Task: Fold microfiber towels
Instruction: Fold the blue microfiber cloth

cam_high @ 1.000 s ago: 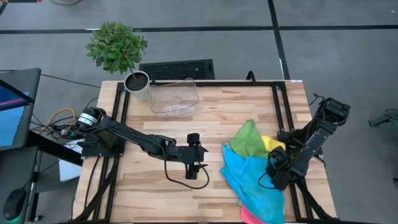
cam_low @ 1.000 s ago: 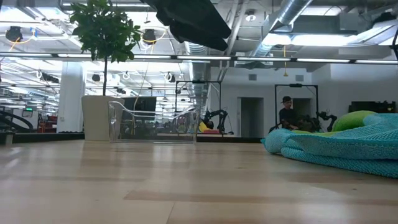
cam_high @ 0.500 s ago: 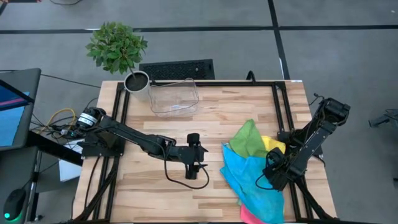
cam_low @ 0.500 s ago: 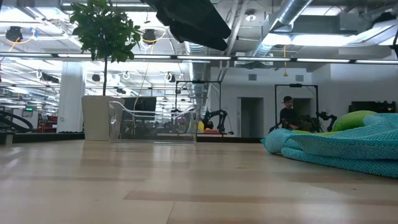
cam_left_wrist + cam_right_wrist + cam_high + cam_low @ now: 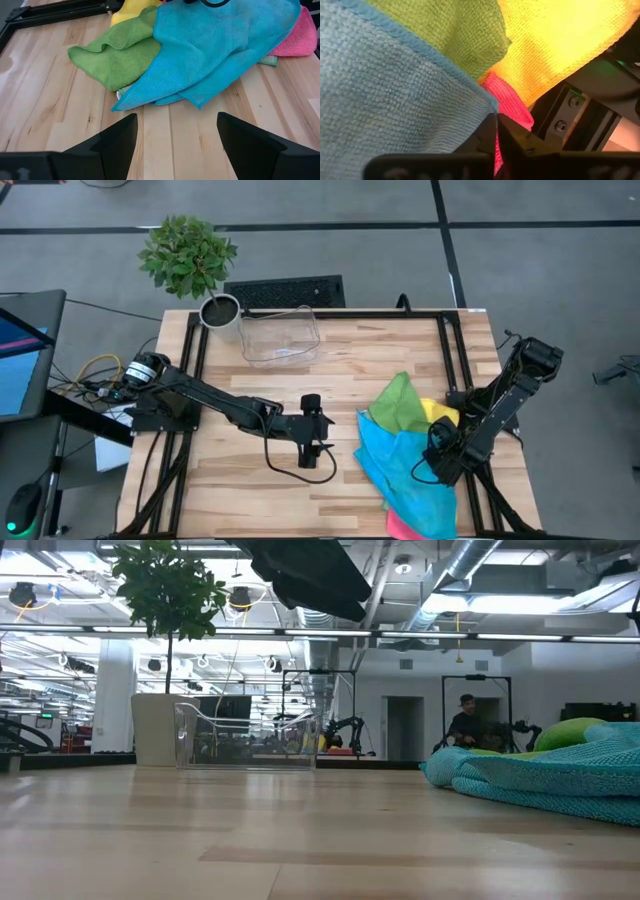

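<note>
Right gripper (image 5: pixel 496 131) now closed | wrist and high views: pink towel (image 5: pixel 507 102) | left gripper (image 5: pixel 175 135) open

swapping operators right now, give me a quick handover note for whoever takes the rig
Left gripper: open, empty, hovering mid-table, facing the pile.
Right gripper: shut at the pile's right edge, at the blue towel's corner by the pink towel; what it grips is unclear.
Towels: blue, green towel, yellow towel and pink heaped on the table's right side.
Done: none folded.
Left: all. Clear bin is empty.
</note>
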Controlling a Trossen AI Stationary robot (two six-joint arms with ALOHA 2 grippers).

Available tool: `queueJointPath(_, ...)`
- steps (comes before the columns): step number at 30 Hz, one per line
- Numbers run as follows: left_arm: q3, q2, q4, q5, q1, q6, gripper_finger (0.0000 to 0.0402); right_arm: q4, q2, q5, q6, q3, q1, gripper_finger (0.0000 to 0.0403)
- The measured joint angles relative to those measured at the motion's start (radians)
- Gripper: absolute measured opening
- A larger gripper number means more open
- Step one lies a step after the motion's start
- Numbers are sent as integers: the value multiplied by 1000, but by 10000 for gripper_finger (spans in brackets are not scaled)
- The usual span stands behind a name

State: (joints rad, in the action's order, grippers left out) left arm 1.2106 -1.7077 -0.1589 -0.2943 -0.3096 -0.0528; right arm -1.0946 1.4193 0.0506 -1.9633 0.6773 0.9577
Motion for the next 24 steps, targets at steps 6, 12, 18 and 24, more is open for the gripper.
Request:
queueJointPath(6,0,0,2,0,0,-13,265,-5,0,2,15,40,-13,13)
queueJointPath(12,0,1,46,54,3,-22,265,-175,0,-45,26,194,-12,8)
queueJointPath(18,0,1,80,117,30,-23,265,-286,0,-96,-16,263,31,32)
queueJointPath(24,0,1,83,160,56,-32,265,-193,-17,-50,-27,153,29,111)
